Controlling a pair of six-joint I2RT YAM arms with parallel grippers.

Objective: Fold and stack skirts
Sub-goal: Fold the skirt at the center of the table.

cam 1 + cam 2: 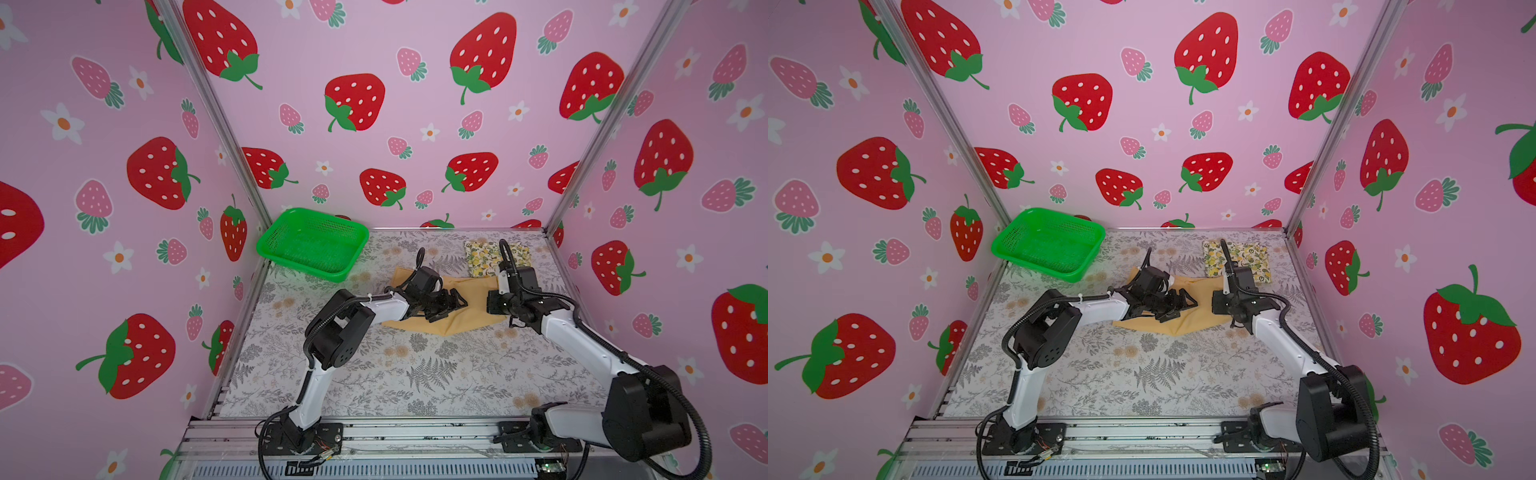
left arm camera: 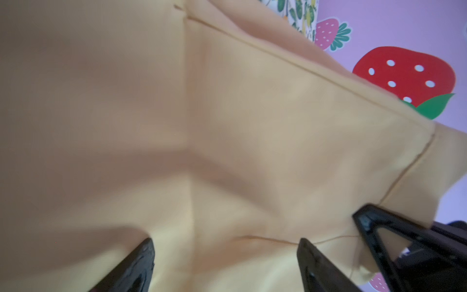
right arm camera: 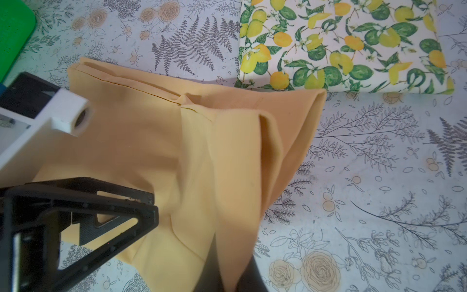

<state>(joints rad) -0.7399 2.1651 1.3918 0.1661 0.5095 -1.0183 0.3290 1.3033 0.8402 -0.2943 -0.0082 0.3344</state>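
Fern-and-flower print table cover (image 1: 415, 374) fills the cell floor. Plain mustard-tan cloth skirt (image 1: 473, 305) lies mid-table, only part folded: layers lapped and rumpled, hem seams showing, one corner pulled up off the surface. Green plastic mesh basket (image 1: 299, 266) sits at the back on the left arm's side, well apart from both garments. Cream skirt with yellow lemons and green leaves (image 3: 341, 45) is done: a flat, neat rectangle at the back on the right arm's side, just beside the mustard one's far edge, whether touching I cannot tell. Left gripper (image 2: 226, 245) is released, jaws spread wide right over the mustard cloth, gripping nothing. Right gripper (image 3: 232, 280) is clenched on the raised mustard corner.

Judged progress: about half. Left to do: finish and flatten the mustard fold, then stack it on the lemon skirt.
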